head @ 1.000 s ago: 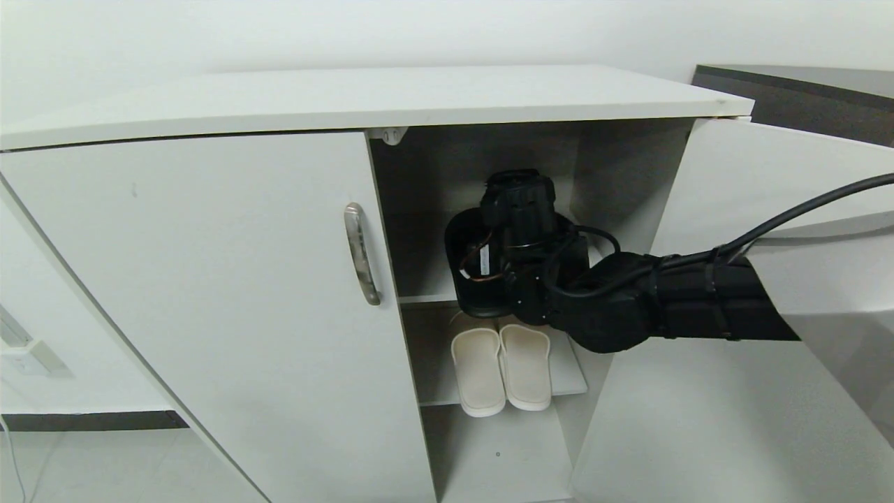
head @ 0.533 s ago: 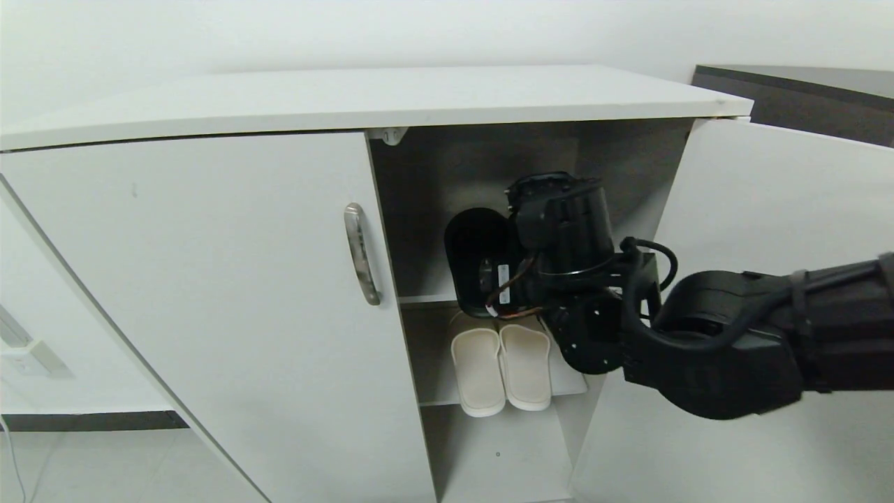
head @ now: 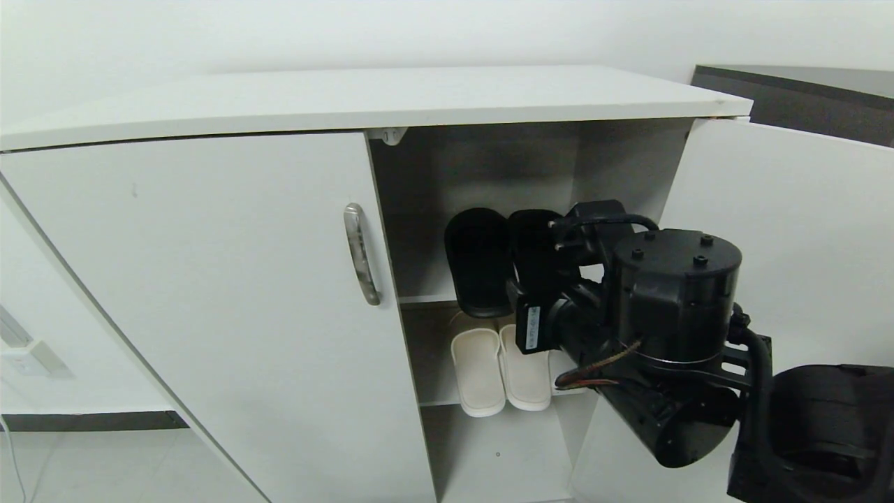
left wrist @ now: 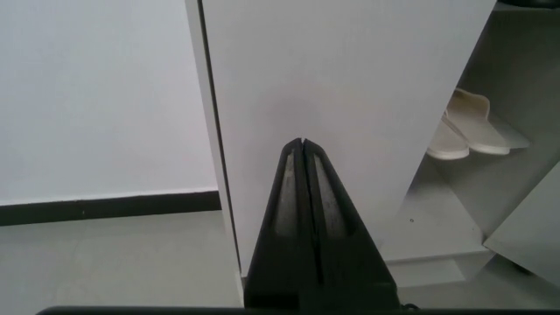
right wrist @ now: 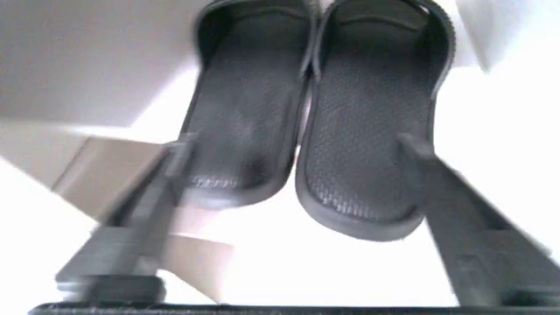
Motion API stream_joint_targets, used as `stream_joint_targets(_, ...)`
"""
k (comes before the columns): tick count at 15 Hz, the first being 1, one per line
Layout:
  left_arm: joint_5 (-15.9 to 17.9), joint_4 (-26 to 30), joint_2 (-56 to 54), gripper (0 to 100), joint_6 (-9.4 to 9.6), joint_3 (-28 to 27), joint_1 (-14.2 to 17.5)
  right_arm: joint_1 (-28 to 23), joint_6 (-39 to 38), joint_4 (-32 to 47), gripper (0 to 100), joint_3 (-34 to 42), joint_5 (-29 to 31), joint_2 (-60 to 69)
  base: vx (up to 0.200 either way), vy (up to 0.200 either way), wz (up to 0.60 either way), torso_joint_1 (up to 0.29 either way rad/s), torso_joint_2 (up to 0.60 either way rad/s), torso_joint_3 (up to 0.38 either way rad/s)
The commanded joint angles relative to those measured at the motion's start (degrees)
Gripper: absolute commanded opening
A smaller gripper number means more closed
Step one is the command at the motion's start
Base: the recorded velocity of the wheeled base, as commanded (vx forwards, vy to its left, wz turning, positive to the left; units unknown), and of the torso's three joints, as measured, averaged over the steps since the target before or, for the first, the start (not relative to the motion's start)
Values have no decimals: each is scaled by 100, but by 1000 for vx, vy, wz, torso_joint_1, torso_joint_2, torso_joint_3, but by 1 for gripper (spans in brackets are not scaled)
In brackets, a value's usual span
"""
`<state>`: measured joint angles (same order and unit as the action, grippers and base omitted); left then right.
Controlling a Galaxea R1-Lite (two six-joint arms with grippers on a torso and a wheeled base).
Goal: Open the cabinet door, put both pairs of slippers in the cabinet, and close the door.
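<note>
The black slippers (head: pixel 482 262) lie side by side on the cabinet's upper shelf, heels at the shelf's front edge; the right wrist view looks down on the black slippers (right wrist: pixel 306 114). On the shelf below rests the white pair of slippers (head: pixel 499 370), also seen as white slippers (left wrist: pixel 472 127) from the left wrist. My right gripper (right wrist: pixel 293 149) is open and holds nothing, a short way in front of the black pair. My right arm (head: pixel 670 300) hangs before the open compartment. My left gripper (left wrist: pixel 302 149) is shut, pointing at the closed left door.
The cabinet's right door (head: pixel 782 230) stands swung wide open beside my right arm. The left door (head: pixel 209 293) is closed, with a metal handle (head: pixel 361 253). The bottom compartment (head: pixel 496 454) holds nothing. A dark counter (head: pixel 803 91) sits at the back right.
My right arm has drawn back out of the upper shelf toward the camera, uncovering the second black slipper. Both black slippers stay on the shelf.
</note>
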<state>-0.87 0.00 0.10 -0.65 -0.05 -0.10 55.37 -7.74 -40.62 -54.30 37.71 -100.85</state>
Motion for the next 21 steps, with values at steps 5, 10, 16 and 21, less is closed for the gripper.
stream_joint_targets(5, -1, 0, 8, 0, 3, 5, 1, 88, -8, -51, 0, 183, 26, 118, 0, 0, 0, 0, 0, 0)
stream_joint_targets(10, 7, 0, -1, 0, 3, -4, 1, 88, -8, -51, 0, 218, 18, 83, 0, 0, 0, 0, 0, 0)
stream_joint_targets(16, 7, 0, 8, 0, 3, -4, 1, 88, 1, -51, 0, 227, 35, 57, -167, 0, 0, 4, 2, 2)
stream_joint_targets(21, 7, 0, -1, 0, -6, -4, 1, 88, 9, -43, 0, 271, 35, 48, -200, 0, 0, 2, -2, 3)
